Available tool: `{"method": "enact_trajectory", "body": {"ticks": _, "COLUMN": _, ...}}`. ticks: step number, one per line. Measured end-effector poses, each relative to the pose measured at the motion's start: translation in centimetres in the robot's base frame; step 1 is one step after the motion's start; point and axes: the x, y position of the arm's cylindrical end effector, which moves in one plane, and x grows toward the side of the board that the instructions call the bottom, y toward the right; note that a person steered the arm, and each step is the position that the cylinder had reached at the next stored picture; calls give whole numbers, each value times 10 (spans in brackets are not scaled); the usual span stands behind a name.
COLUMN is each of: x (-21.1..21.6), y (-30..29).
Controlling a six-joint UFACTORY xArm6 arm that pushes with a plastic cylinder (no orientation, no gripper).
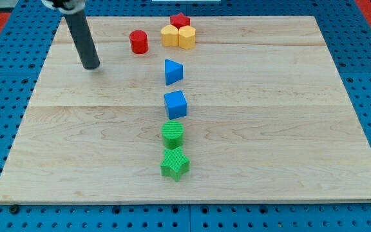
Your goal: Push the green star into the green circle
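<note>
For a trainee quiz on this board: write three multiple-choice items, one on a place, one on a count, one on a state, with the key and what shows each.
1. Where is the green star relative to the green circle?
A. Toward the view's top of it
B. Toward the view's bottom of it
C. Far off at the view's right edge

2. How many blue blocks are on the board?
A. One
B. Two
C. Three

3. What is my tip doing?
A. Pressing on the green star
B. Touching the red cylinder
C. Touching no block

Key: 1 B, the star lies just below the circle, very close or touching. 2 B, a blue triangle and a blue cube show. 3 C, the tip stands on bare wood at the view's upper left, left of the red cylinder and apart from it.
</note>
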Motion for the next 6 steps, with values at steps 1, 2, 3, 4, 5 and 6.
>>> {"method": "enact_trajectory", "body": {"ticks": 1, "x": -34, "y": 63}}
{"method": "enact_trajectory", "body": {"ticks": 2, "x": -40, "y": 121}}
{"method": "enact_trajectory", "body": {"ticks": 3, "x": 47, "y": 94}}
{"method": "enact_trajectory", "body": {"ticks": 4, "x": 186, "y": 85}}
{"method": "enact_trajectory", "body": {"ticks": 5, "x": 268, "y": 92}}
{"method": "enact_trajectory", "body": {"ticks": 6, "x": 293, "y": 159}}
